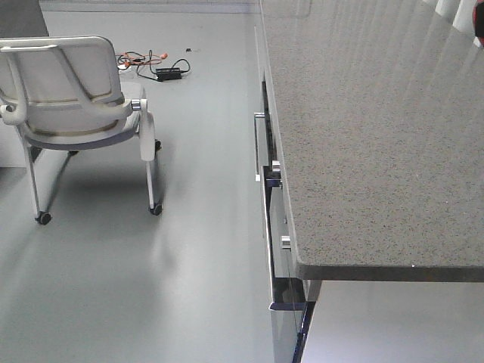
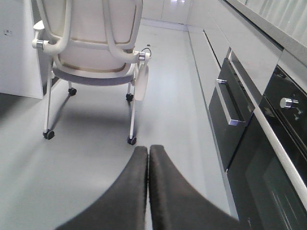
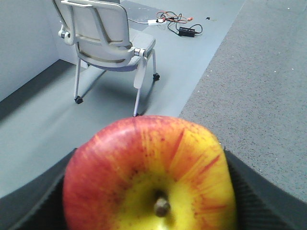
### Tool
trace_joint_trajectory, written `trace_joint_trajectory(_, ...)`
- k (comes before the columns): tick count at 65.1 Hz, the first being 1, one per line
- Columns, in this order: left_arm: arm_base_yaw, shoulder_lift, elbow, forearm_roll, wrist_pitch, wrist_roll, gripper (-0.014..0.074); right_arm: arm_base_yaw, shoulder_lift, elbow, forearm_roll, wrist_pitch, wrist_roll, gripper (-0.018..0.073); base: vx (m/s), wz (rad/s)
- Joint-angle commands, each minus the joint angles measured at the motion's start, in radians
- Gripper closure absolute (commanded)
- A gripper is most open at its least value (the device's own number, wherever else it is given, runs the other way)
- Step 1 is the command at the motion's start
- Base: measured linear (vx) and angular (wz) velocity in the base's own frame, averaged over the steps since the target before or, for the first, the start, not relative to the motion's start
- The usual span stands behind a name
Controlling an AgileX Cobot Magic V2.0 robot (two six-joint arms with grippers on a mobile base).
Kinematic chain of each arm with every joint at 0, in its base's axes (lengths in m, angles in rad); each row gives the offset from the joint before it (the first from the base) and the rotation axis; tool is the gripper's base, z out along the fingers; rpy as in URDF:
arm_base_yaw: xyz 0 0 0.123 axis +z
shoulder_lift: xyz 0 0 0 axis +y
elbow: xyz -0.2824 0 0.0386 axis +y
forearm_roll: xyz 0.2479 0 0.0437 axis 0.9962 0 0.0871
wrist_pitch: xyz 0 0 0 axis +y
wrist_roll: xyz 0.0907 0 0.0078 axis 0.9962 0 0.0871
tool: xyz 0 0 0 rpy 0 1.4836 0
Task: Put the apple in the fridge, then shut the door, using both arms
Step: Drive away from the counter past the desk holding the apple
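Right gripper is seen clamped on the apple, with one dark padded finger pressed to each side of the fruit, two in all. One apple is counted, red streaked over yellow, its stem end turned to the right wrist camera. Floor is seen behind it on the left and counter on the right. What lies beneath it cannot be told. Left gripper is shown closed on nothing. Its two dark fingers are brought together with only a hairline between them, and it is pointed out over the floor.

Beyond the grippers, one chair is picked out, pale grey with armrests, and four small castors are counted under it in the left wrist view. One tangle of cables, orange and black, is seen lying on the floor past the chair. Along the right, one long counter is topped in grey speckled stone, and its edge is carried out over the fronts below. Under it, one dark glass oven front is made out, with one round metal knob above it and one bar handle on the drawer beside it. Floor is shown smooth, pale grey and faintly glossy, and a white wall panel is glimpsed at the far left.
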Motion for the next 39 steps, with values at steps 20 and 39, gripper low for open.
trace_joint_trajectory(20,0.0,-0.016,0.028,0.004,-0.07,-0.008,0.0604,-0.003,-0.008,-0.029,0.026,-0.078,-0.01,0.0571,-0.03,0.13)
trace_joint_trajectory(39,0.0,-0.016,0.028,0.004,-0.07,-0.008,0.0604,-0.003,-0.008,-0.029,0.026,-0.078,-0.01,0.0571,-0.05,0.32)
